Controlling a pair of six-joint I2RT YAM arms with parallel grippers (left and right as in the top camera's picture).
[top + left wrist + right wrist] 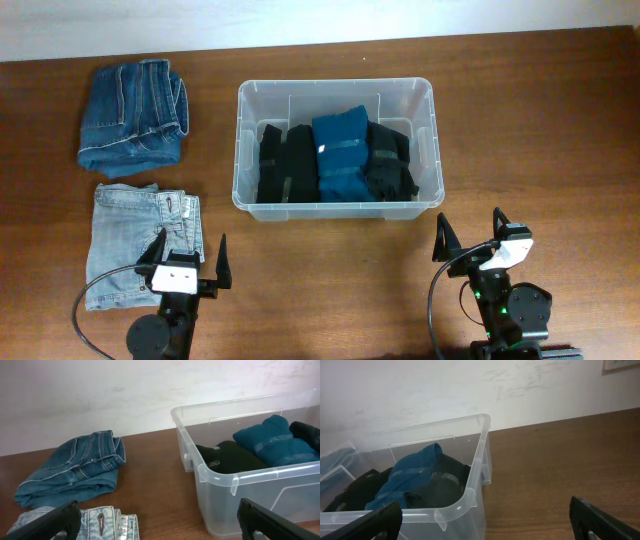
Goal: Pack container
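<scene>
Left gripper [190, 248] and right gripper [469, 228] are held wide open (nothing gripped). The container [340, 209] is set on the table [540, 120] ahead of them, packed with folded black and teal garments [340, 155].

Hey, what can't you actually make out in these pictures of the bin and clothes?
Container bottom: mostly covered in every view by the black clothes and teal garment.
Number of black pieces: overhead, their folds merge.
Light jeans: cut by the bottom edge in the left wrist view; overhead, the left gripper covers part of them.
</scene>
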